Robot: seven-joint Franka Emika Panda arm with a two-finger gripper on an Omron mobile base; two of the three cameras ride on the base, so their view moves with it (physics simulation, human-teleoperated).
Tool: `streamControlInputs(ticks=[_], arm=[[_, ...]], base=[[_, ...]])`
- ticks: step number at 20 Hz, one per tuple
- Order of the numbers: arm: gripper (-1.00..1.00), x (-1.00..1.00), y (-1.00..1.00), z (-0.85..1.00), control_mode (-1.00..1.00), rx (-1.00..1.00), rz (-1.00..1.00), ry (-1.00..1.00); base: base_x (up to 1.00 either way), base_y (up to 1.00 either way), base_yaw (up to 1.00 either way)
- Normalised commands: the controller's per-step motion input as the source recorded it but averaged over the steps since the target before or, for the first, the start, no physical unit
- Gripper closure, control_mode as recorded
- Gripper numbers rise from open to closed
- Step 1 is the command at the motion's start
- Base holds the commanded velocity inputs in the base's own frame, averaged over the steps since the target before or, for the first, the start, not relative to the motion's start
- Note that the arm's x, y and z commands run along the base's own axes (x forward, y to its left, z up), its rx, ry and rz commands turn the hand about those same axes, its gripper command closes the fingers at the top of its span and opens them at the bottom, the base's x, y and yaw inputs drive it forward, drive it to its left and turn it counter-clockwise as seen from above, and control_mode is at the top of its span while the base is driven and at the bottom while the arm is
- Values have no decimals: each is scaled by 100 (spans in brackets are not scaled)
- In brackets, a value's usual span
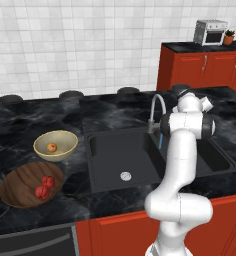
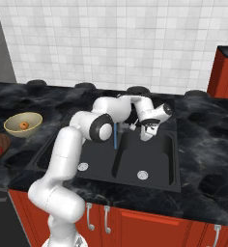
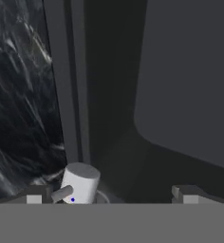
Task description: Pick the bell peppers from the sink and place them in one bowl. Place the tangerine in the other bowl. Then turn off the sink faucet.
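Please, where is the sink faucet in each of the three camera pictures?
Left base view: the sink faucet arches right of centre, behind the sink.
Right base view: hidden behind the arm; its blue water stream falls at centre.
Hand view: its grey base at bottom left.
Shared landmark: the sink.

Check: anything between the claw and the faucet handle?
Nothing visible. In the hand view the open claw sits right at the sink faucet base, its small lever beside the left fingertip, with no object in the gap.
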Motion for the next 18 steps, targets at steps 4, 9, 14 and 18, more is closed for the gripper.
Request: streamControlInputs(ticks=[4,9,14,18], arm=[[-100,25,5,-9,-100,0,0,5],[-100,21,1,-22,-100,0,0,5],[-100,20,10,-26,-100,0,0,8],[-100,6,23,-4,-100,0,0,1]], base=[[0,0,0],[0,0,0],[0,0,0],[0,0,0]])
